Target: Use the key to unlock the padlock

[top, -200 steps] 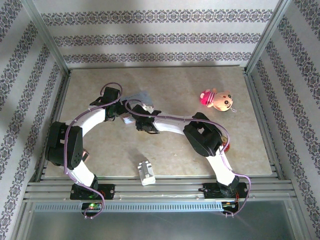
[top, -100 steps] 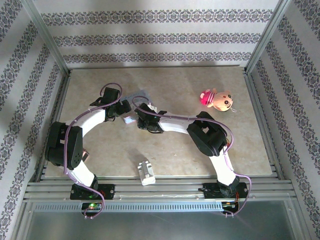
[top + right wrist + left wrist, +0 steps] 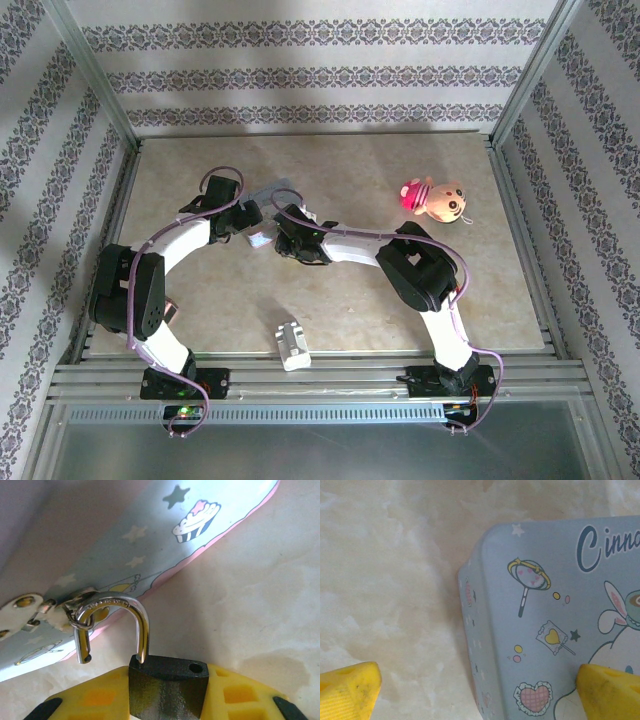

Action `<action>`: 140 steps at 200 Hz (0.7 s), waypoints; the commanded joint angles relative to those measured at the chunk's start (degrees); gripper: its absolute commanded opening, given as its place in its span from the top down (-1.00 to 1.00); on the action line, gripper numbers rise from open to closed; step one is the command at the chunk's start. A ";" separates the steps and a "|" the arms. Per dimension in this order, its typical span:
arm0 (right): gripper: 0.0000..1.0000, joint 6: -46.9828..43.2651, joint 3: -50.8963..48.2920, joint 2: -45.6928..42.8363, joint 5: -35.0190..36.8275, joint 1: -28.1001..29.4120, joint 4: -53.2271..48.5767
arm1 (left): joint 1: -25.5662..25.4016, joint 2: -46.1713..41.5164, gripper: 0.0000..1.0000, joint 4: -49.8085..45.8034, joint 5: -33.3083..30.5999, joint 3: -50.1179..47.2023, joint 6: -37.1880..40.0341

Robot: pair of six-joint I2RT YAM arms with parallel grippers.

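Seeing right gripper [image 3: 167, 700] clamped on padlock [image 3: 167, 685] body, shackle hooked through ring [image 3: 80, 620] on pale blue tin [image 3: 150, 540], short leg free. My left gripper [image 3: 480, 690] gapes wide over tin corner, empty.

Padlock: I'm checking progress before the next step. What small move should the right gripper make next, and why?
Probably slide the padlock so its free shackle end slips out of the hasp ring: the shackle is already sprung from the body, and the right gripper grips the body.
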 commanded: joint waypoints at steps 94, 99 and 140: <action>1.00 0.72 -8.40 -4.76 1.29 0.79 8.00 | 0.57 -1.68 -0.68 1.04 7.06 -1.23 2.52; 1.00 0.72 -8.84 -5.11 1.45 0.92 7.94 | 0.53 -1.83 -0.70 1.15 7.29 -1.34 2.48; 1.00 1.57 -11.96 -7.92 2.22 2.00 8.32 | -1.01 -2.43 -0.97 -0.97 6.34 0.03 3.41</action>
